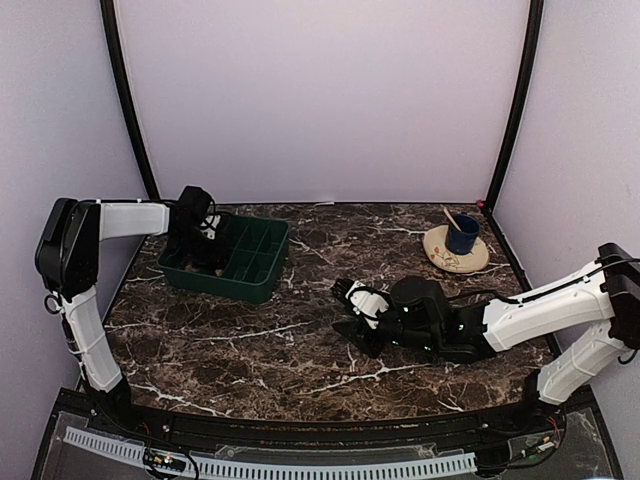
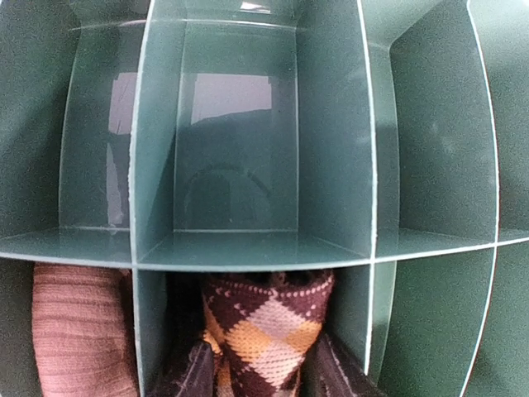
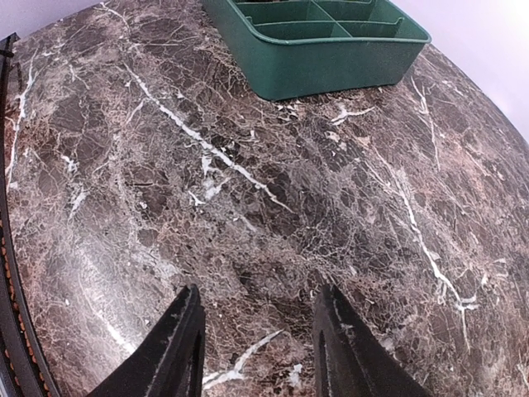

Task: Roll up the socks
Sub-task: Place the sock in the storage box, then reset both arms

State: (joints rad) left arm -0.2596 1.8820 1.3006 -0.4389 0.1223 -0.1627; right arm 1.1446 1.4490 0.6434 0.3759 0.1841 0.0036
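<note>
Top view: we find the left claw point(image 1: 200, 238) sunk into the green tray point(image 1: 262, 262), its jaws and the tray's contents hidden. The right claw point(image 1: 352, 305) lies low over the bench point(image 1: 250, 350).

Left wrist: the checkered sock point(image 2: 266, 327) sits in a near compartment between the fingers point(image 2: 197, 372); grasped or released, we cannot tell. The tan sock point(image 2: 78, 331), cut off, fills the adjoining compartment.

Right wrist: jaws apart, released, nothing between.

Overhead above table point(image 1: 250, 345); left wrist close inside tray point(image 2: 240, 248); right wrist low, facing tray.
</note>
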